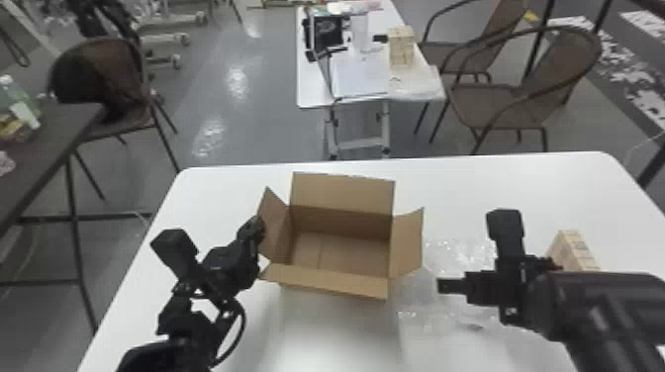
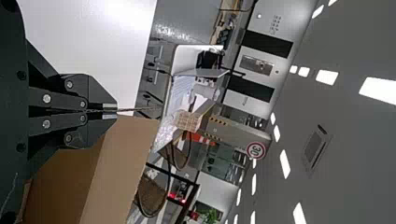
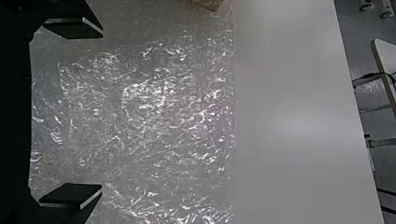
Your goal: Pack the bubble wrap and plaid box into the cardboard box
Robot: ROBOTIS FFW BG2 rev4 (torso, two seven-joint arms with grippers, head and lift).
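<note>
The cardboard box (image 1: 341, 282) stands upright with its flaps spread and its inside bare. My left gripper (image 1: 257, 231) is at the upper edge of the box's left flap; in the left wrist view the gripper (image 2: 110, 110) is shut on that flap, seen edge-on. Right of the box, my right gripper (image 1: 449, 285) is over the clear bubble wrap (image 1: 457, 251). Seen from the right wrist, the gripper (image 3: 102, 111) has its fingers wide apart above the flat bubble wrap (image 3: 159, 107). The plaid box (image 1: 576, 252) stands beyond the right arm, partly hidden by it.
All this is on a white table (image 1: 217, 193), with bare surface behind the cardboard box. A dark side table (image 1: 47, 143) is off to the left. Farther back are another white table (image 1: 311, 94) and wicker chairs (image 1: 499, 106).
</note>
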